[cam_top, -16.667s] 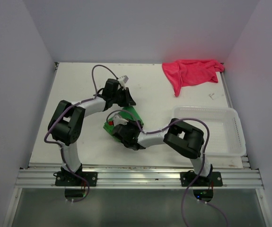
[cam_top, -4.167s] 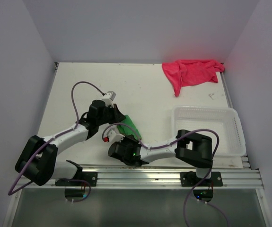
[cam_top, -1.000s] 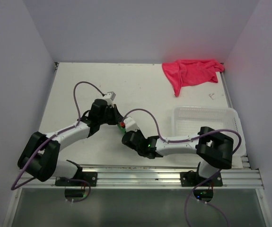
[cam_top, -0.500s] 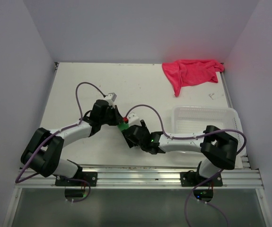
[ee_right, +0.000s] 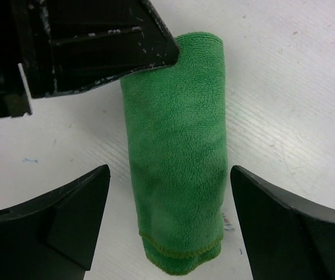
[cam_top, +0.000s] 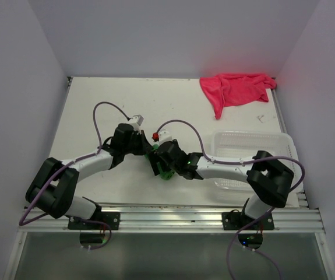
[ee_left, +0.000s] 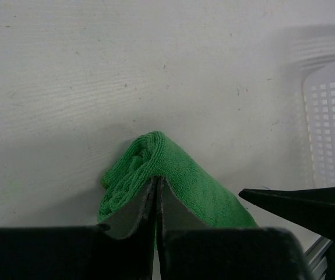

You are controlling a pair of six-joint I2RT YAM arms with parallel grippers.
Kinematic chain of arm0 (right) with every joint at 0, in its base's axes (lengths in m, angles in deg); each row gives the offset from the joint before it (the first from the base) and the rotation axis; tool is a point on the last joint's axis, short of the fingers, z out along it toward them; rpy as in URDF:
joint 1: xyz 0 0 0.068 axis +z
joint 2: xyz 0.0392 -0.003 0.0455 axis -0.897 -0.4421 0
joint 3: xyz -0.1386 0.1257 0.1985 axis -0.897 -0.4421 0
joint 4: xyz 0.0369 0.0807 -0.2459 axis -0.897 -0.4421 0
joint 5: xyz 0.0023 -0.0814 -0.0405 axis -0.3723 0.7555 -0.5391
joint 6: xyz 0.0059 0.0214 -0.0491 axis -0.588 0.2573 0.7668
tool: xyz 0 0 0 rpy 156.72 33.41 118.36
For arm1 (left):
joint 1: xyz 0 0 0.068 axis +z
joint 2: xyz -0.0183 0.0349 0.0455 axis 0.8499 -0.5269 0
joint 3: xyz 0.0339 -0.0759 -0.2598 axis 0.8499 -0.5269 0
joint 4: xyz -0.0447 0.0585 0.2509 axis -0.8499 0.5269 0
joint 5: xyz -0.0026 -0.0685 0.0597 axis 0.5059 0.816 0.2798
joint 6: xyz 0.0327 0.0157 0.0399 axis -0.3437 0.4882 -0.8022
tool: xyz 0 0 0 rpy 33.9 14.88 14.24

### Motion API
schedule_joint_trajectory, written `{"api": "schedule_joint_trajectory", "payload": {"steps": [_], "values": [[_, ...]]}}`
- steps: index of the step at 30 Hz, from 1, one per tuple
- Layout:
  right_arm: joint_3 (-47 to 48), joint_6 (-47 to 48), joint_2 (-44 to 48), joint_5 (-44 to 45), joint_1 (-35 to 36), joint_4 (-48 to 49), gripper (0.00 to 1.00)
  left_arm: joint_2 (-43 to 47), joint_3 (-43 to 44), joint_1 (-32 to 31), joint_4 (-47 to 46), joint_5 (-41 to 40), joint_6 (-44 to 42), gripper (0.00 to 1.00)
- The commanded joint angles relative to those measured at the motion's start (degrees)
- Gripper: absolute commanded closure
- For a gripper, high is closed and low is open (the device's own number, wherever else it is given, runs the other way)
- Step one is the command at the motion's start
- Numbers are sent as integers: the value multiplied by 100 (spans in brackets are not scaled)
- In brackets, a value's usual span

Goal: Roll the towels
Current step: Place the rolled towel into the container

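A white table point(cam_top: 97, 105) boxed in by pale walls was our stage, and right at the middle of it, toward the near edge, both arms crowded over the green towel point(cam_top: 168, 173). From the right wrist we saw it as a tidy rolled tube point(ee_right: 176, 151) lying on the bare tabletop. The right gripper point(ee_right: 169, 169) was spread wide and released, its fingers point(ee_right: 68, 221) standing either side of the roll with daylight between pad and cloth. The left gripper point(ee_left: 157, 181) was clenched tight, its tips pressed to the crest of the roll point(ee_left: 179, 175) at the far end. Whether a fold was nipped between those tips, we could not tell. The pink towel point(cam_top: 235, 88) lay crumpled and unrolled in the far right corner, well apart from the action, with the mesh basket point(cam_top: 254, 135) just right of the arms. Here was the worry, as we judged it: if the left tips had cloth and pulled away, the outer wrap could peel open. The right jaws, closing off-centre, might shove or flatten the tube. The two wrists also sat very near each other, so a careless swing risked a knock. From above, the right gripper point(cam_top: 160, 168) and its wrist covered most of the roll, leaving only a green sliver. The left gripper point(cam_top: 147, 149) blurred into the black hardware there. The roll's underside, where the loose edge may lie, was out of sight in every view.
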Motion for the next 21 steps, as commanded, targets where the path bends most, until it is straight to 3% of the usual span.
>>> {"api": "schedule_joint_trajectory", "payload": {"steps": [1, 15, 21], "values": [[301, 63, -215, -377, -142, 187, 12, 28, -101, -9, -8, -91, -203, 94], [276, 81, -901, -440, -248, 520, 13, 239, -312, -9, 27, -100, -177, 94], [109, 63, -962, -360, -204, 591, 29, 283, -294, 0, 53, -153, -194, 94]]}}
